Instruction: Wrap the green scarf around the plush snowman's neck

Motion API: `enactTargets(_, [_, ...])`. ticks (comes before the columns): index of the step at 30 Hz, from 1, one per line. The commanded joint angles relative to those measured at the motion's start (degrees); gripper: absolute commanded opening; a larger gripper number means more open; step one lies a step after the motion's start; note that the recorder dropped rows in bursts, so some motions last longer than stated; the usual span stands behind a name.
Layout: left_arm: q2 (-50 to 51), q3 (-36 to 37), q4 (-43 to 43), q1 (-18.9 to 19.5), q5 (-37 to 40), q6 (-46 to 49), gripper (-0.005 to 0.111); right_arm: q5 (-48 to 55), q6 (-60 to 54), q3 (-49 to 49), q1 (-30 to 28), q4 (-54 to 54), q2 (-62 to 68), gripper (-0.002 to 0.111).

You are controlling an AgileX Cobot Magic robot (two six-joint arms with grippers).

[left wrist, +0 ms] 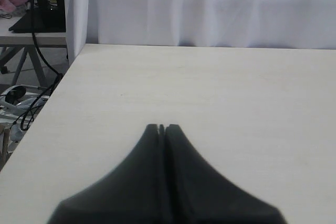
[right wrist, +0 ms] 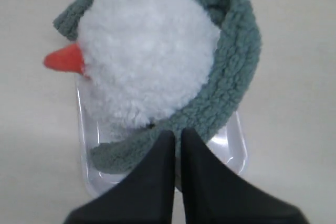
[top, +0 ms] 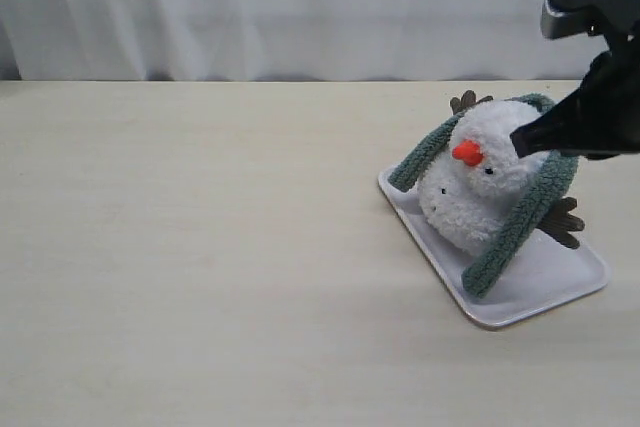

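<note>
Nearest the exterior camera lies a wide stretch of bare table [top: 200,277], and the left jaws, seen only in the left wrist view, are pressed together over a similarly bare part of it, holding nothing. Further back, toward the right side, a white tray [top: 560,292] sits on the table with the snowman [top: 465,202] resting on it, orange nose [top: 466,153] pointing to the left. The green scarf [top: 520,222] is looped around the back of the head, and its two ends come forward, one down each side: the longer end reaches onto the tray at the front, the shorter one hangs by the tray's far-left corner. The right jaws are closed, with nothing visible between them (their tips are in the air above the snowman, clear of the scarf). Behind everything hangs a pale curtain [top: 300,7]. The task looks roughly halfway done: the scarf is draped behind the snowman, but the ends are not crossed or brought together in front, so no full wrap shows. Whether the band sits in the neck crease or higher on the head cannot be told. Crossing one end over the front probably remains.
</note>
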Motion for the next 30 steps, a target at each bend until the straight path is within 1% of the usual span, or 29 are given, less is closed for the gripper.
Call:
enactTargets(1, [-0.1, 0.21, -0.21, 0.08, -0.53, 0.0, 0.0, -6.99, 1.94, 6.13, -0.12, 0.27, 0.86, 0.004])
enactTargets(6, [-0.1, 0.21, -0.21, 0.08, -0.53, 0.0, 0.0, -12.09, 5.61, 6.91, -0.12, -1.24, 3.09, 0.004])
enactTargets(9, [-0.1, 0.21, -0.21, 0.08, -0.53, 0.0, 0.0, -13.13, 10.01, 6.91, -0.12, -6.47, 4.19, 0.004])
enactTargets(13, [-0.1, 0.21, -0.21, 0.08, -0.53, 0.0, 0.0, -11.78, 14.87, 6.91, -0.12, -12.84, 5.7, 0.004])
enactTargets(23, [-0.1, 0.21, -0.21, 0.08, -0.53, 0.0, 0.0, -13.55, 14.77, 7.13, -0.12, -13.94, 12.4, 0.004])
enactTargets(26, [-0.1, 0.21, -0.21, 0.08, -0.53, 0.0, 0.0, -13.55, 14.77, 7.13, -0.12, -14.09, 11.35, 0.004])
enactTargets(30, [-0.1, 0.21, -0.21, 0.08, -0.53, 0.0, 0.0, -13.33, 14.77, 6.91, 0.0, -13.94, 6.42, 0.004])
